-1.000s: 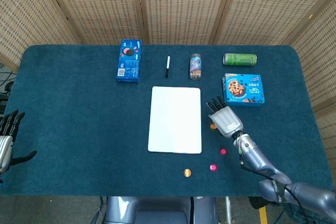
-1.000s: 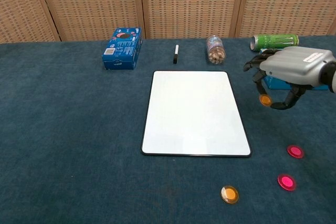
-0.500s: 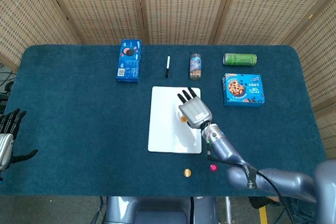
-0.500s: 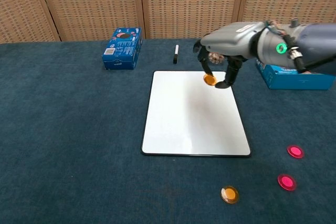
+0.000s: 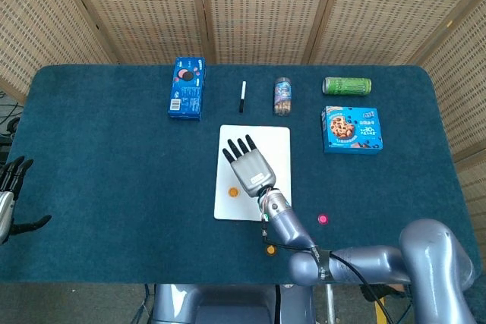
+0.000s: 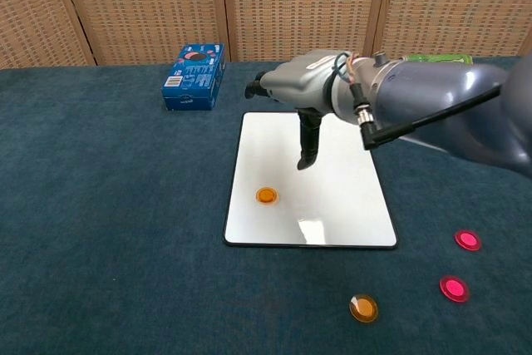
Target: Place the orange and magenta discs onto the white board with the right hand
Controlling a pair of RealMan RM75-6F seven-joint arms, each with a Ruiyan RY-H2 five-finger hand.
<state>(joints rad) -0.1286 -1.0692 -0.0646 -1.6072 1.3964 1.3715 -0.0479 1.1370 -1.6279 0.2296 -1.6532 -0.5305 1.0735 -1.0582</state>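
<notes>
The right hand hovers over the white board with its fingers spread and nothing in them, one digit hanging down toward the surface; an orange disc lies flat on the board near its left edge, clear of the hand. A second orange disc sits on the blue cloth just in front of the board's near edge, and two magenta discs lie close together to the right. The left hand hovers at the far left table edge, fingers apart and empty. With one disc down and three to go, the sensible next move looks like lifting straight up off the board so the trailing digit does not nudge the placed disc, then swinging to the closest disc on the cloth. The discs are thin and flat on soft fabric, so a low, pinching approach from above seems called for. Each later release is best aimed at bare board away from the first disc.
</notes>
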